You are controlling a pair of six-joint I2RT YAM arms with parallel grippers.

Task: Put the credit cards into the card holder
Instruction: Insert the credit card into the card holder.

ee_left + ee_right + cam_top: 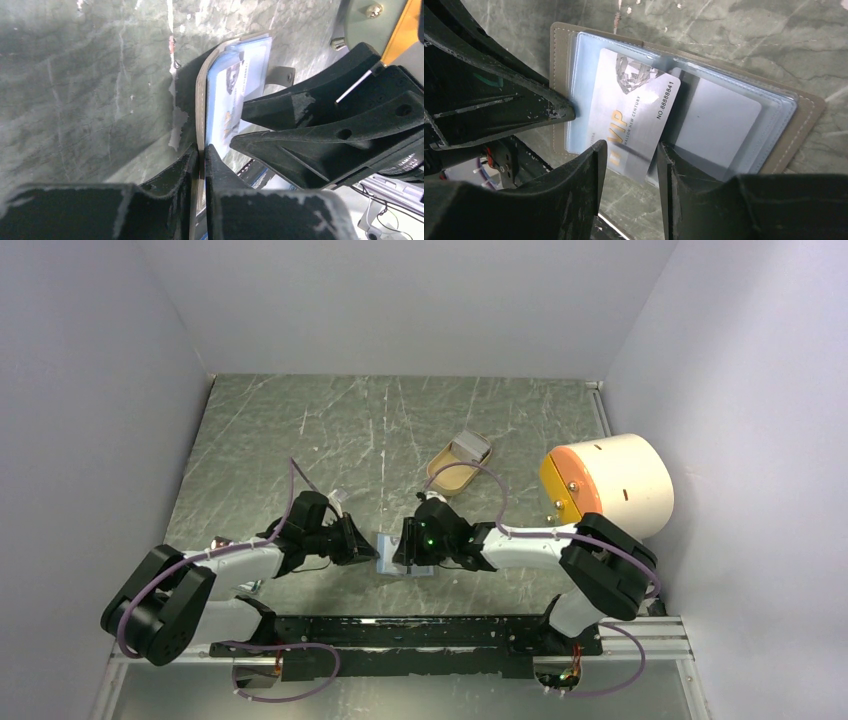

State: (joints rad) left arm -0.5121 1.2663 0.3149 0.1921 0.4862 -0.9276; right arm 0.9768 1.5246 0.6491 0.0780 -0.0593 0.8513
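Tight at the near middle, roomy toward the far left.
Closed off around the card holder (pixel 386 558) by the left gripper (pixel 201 154), clamped on its edge, and by the right gripper (pixel 630 150) opposite, jaws part open over a credit card (pixel 634 115). Blocked just beyond by the tan tray (pixel 455 478), farther right by the cream cylinder (pixel 610 485). Passable over bare table (pixel 290 430) at far left, up to the side wall (pixel 100 390).
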